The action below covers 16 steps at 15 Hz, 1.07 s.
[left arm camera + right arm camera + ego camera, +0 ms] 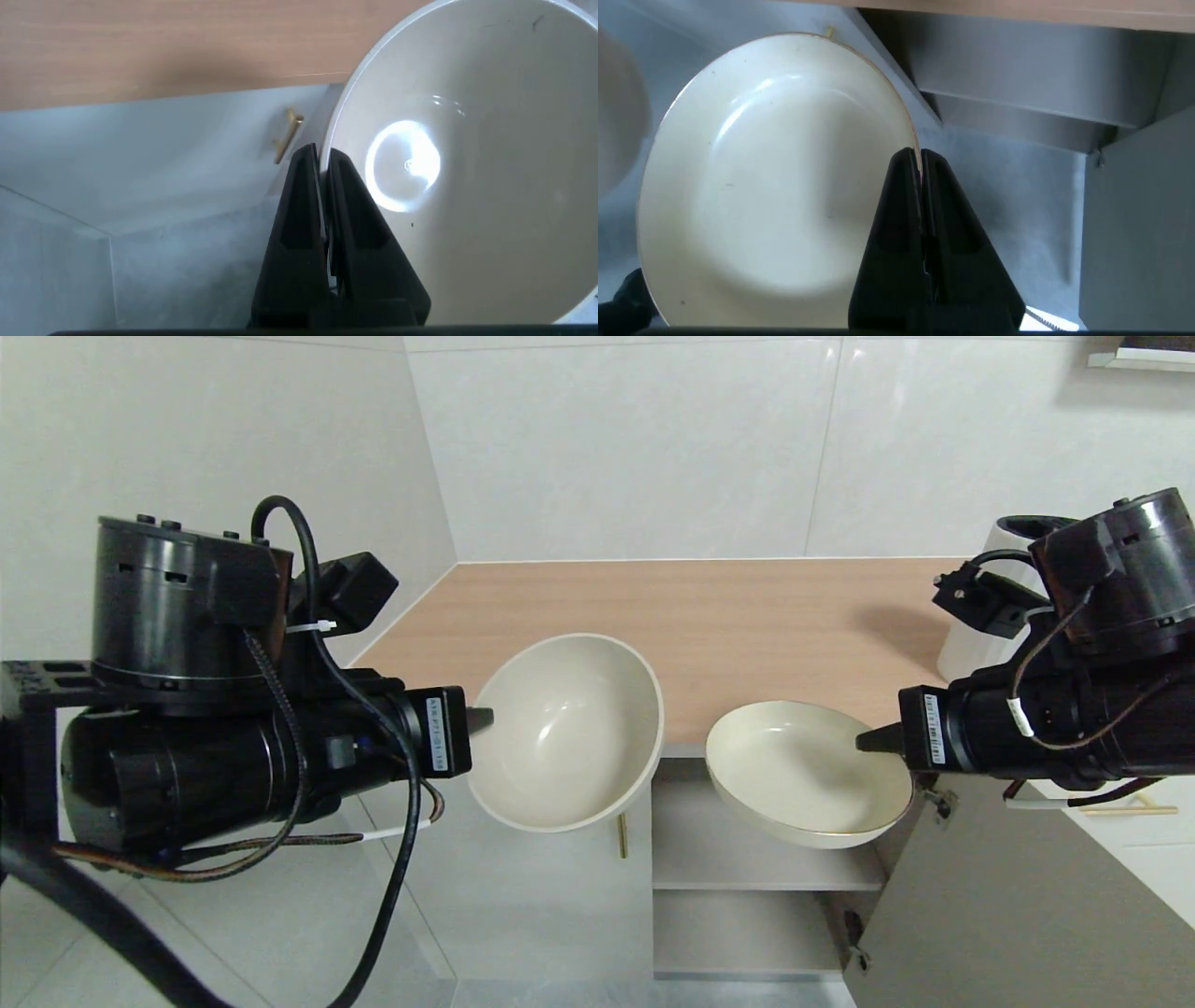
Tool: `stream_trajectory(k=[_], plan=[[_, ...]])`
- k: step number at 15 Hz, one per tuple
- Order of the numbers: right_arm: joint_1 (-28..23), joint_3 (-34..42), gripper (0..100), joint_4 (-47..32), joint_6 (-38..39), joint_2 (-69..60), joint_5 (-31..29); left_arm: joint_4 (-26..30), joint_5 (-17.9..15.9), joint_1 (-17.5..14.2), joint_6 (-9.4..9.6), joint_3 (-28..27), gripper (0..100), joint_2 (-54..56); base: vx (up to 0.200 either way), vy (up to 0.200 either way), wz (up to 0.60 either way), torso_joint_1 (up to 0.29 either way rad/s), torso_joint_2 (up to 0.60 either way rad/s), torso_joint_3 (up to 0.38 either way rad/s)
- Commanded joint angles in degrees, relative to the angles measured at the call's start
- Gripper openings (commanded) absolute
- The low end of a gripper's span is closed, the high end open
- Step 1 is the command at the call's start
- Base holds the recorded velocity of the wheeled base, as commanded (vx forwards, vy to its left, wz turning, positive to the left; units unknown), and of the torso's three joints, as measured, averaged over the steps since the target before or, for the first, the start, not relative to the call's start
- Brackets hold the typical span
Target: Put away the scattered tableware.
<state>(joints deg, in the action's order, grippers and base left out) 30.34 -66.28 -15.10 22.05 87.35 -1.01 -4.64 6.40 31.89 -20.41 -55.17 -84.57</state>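
Head view. Left gripper, mine: fingers pinched onto the left rim of a deep cream bowl, carried tilted in the air with its hollow facing the camera. The bowl hung over the near edge of the wooden countertop and in front of the closed cabinet door, partly covering the gold handle. Right gripper, mine: fingers clamped on the right rim of a shallow cream plate with a thin gold edge, also held in the air and tilted. The plate sat in front of the open cabinet, above its shelf, just right of the bowl and apart from it. Open door: swung out toward the near right. White container: standing on the far right of the countertop, behind my right arm.

Left wrist view. Left gripper: both black fingers drawn together with the bowl's rim nipped between them. A bright glare spot lay on the bowl's inner surface. Handle: just beside the bowl's rim, on the grey door below the countertop.

Right wrist view. Right gripper: fingers pressed together on the plate's gold-edged rim. Cabinet: shelf behind the plate, under the countertop. Open door: beside the shelf.
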Motion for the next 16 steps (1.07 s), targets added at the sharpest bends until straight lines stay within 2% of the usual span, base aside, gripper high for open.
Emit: stream_trajectory(k=[1,6,16], plan=[[0.0,0.2,0,0.0,-0.4,0.4,0.0,0.0,0.0,0.0,0.02,0.0,0,-0.3,0.0,0.0,0.0,0.0,0.0,0.0],[0.0,0.8,0,0.0,-1.4,0.4,0.0,0.0,0.1,-0.2,-0.07,-0.1,0,-1.0,0.0,0.0,0.0,-0.141,0.36,0.211],[0.0,1.0,0,0.0,-1.5,1.0,-0.1,0.1,0.1,-0.2,-0.07,-0.3,0,-1.8,0.0,0.0,0.0,-0.161,0.46,0.303]])
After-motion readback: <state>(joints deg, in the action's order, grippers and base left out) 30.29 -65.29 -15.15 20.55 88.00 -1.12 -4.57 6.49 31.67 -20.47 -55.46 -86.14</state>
